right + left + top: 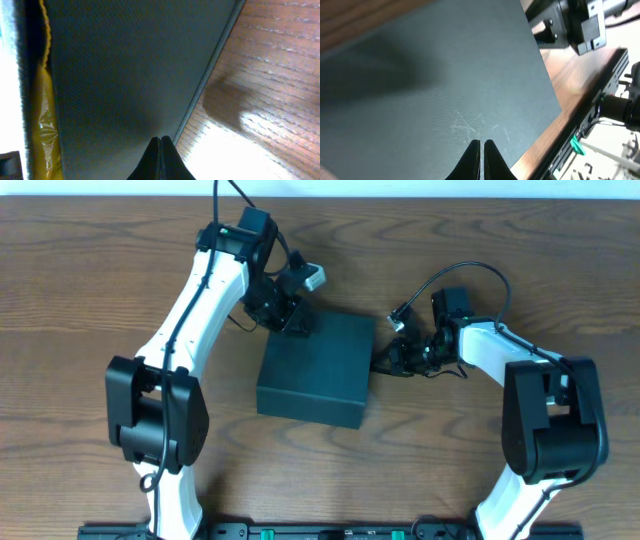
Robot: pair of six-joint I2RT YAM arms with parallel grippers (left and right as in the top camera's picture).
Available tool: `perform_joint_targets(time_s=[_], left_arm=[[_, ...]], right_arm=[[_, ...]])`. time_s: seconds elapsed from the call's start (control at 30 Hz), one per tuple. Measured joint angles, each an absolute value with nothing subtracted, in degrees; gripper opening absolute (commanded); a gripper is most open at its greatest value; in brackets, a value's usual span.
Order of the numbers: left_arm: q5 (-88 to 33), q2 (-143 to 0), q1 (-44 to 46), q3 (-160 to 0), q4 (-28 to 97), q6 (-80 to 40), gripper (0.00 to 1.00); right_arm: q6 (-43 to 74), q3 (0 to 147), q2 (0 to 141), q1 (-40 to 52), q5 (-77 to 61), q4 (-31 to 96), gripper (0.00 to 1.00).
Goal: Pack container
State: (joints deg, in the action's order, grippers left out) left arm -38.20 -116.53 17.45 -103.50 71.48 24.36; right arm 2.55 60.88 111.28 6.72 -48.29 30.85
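Note:
The container [318, 370] is a dark teal-grey square box in the middle of the table, its flap lid down. My left gripper [297, 323] is shut and empty, its tips at the box's back left corner. In the left wrist view the lid [435, 85] fills the picture under the shut left gripper [482, 144]. My right gripper [383, 358] is shut too, against the box's right side. In the right wrist view the right gripper [160, 140] is close to the box's wall [125, 65], near its lower edge. A yellow packet [45, 125] shows at the far left of that view.
The wooden table [80, 290] lies all round the box. The right arm's base [575, 25] and the table's front rail [580, 125] show past the lid in the left wrist view. Cables [455, 275] loop above the right arm.

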Motion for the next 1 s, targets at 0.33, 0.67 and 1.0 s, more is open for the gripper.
perform_joint_targets(time_s=[0.33,0.67,1.0], left_arm=[[-38.17,-122.78,18.65,-101.97,70.78,25.80,0.06],[-37.89,-123.57,18.65,-101.93,66.89,23.99,0.06],[-37.21,-123.57,18.72,-102.04,59.22,19.97,0.06]], right_arm=[[2.59,60.88,111.31,6.74,-48.49,29.89,0.01],[5.50,60.71,111.28,7.66,-47.44,21.67,0.02],[11.94,60.64,111.28,7.77,-46.72,11.18,0.02]])
